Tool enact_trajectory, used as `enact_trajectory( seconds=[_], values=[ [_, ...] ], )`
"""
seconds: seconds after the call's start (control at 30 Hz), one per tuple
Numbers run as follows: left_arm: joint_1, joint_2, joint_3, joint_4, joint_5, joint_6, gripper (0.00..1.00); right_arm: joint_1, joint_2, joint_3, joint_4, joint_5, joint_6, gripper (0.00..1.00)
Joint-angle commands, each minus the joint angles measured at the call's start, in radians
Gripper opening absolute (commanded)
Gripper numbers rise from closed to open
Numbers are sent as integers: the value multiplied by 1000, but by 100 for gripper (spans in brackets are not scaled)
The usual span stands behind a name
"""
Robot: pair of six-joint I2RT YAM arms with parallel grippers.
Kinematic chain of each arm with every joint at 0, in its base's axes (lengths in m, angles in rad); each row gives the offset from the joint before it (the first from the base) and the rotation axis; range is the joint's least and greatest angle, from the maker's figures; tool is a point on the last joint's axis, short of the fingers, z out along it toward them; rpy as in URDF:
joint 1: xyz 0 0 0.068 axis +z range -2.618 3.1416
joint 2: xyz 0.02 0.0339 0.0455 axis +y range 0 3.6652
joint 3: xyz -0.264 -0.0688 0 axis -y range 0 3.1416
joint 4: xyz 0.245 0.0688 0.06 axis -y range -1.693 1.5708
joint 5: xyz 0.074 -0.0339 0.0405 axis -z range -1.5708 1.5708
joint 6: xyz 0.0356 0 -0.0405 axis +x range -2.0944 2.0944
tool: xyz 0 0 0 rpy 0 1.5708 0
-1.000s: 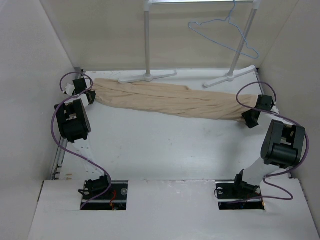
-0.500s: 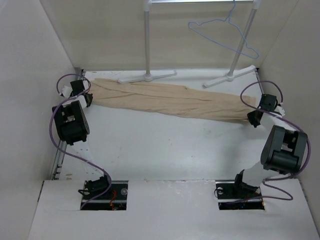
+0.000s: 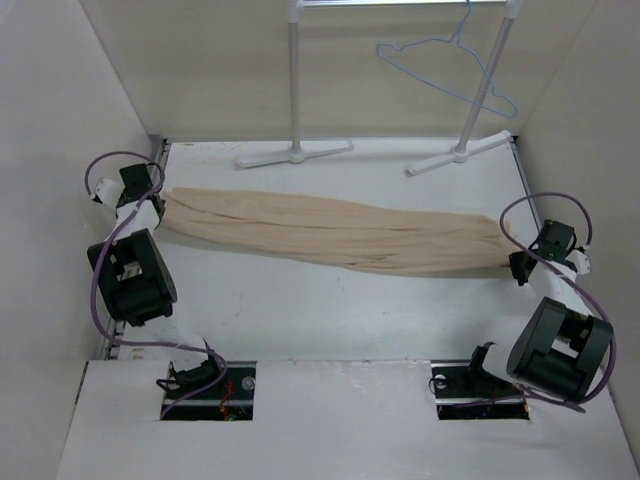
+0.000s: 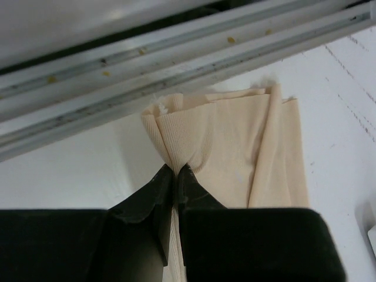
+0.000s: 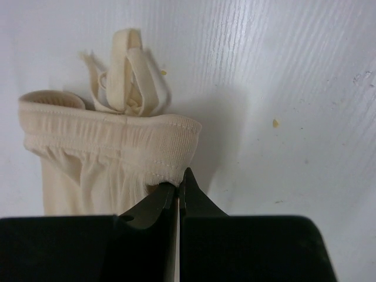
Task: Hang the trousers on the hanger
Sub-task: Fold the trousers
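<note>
White table (image 3: 330, 315) bears the trousers (image 3: 340, 230), stretched out lengthwise just in front of the garment rack's (image 3: 293, 90) flat feet. The left gripper (image 4: 175, 171) is clamped on the hem end and the right gripper (image 5: 178, 187) on the waistband. The hanger (image 3: 420, 44) hangs from the rack's bar.

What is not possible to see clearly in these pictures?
Top external: the hook top of the hanger is cut off by the upper edge.
Left wrist: the black body of the left hand hides the trousers below the pinch.
Right wrist: the right hand covers the fabric it pinches.
Top external: the fingertips of both hands are too small to see.
</note>
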Motion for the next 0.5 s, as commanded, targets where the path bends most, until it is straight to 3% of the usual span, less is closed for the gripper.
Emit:
enact_trajectory(
  seconds=[0.0,0.3,0.33,0.37,0.47],
  values=[
    [19,-141,-22,-69,-150,84,0,-28,-49,-22,0,14,27,0],
    [35,-350,-295,-100,-270,116,2,-31,-63,-79,-9,0,56,0],
    [35,-359,-320,-92,-276,115,5,-97,-215,-187,-73,-17,52,0],
    [32,-362,-335,-83,-275,115,11,-103,-223,-193,-76,-17,50,0],
    [29,-368,-331,-98,-272,107,46,-103,-223,-193,-76,-17,50,0]
  ],
)
